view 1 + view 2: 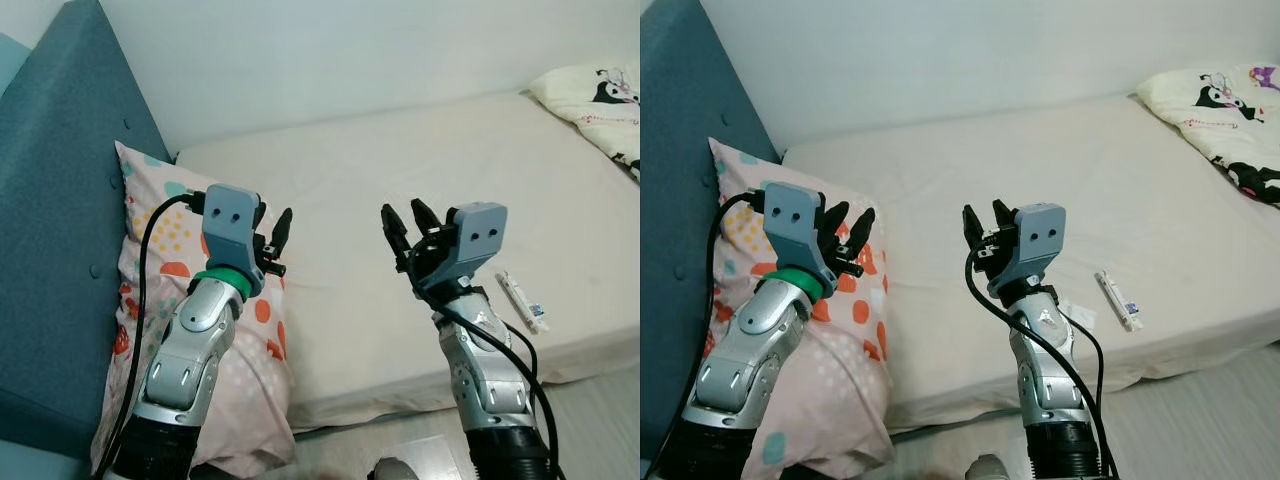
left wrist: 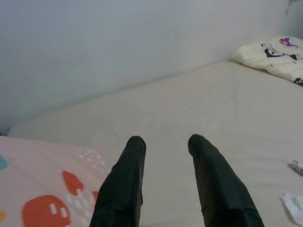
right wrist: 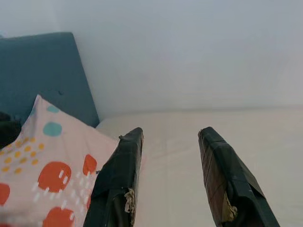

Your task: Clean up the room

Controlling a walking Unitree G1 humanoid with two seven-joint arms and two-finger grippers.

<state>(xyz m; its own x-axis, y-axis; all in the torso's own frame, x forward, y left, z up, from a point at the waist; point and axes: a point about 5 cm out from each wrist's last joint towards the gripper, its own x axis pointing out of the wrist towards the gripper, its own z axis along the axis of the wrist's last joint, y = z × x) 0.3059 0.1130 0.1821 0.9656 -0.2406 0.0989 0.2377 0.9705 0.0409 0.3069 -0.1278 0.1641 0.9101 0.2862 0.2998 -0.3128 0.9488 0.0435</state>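
Observation:
A pink pillow [image 1: 150, 250] with orange, yellow and teal spots leans against the blue headboard [image 1: 60, 200] at the left end of the bed [image 1: 420, 170]. My left gripper [image 1: 846, 235] is raised over the pillow's edge, open and empty. Above the bare cream mattress my right gripper [image 1: 983, 222] is also raised, open with nothing between its fingers. A small white tube [image 1: 1117, 299] and a crumpled white scrap [image 1: 1077, 315] lie on the mattress near its front edge, to the right of my right arm.
A cartoon-print white pillow [image 1: 1215, 110] lies at the far right of the bed. A white wall [image 1: 330, 50] runs behind the bed. Light floor [image 1: 1200, 420] shows below the mattress edge on the right.

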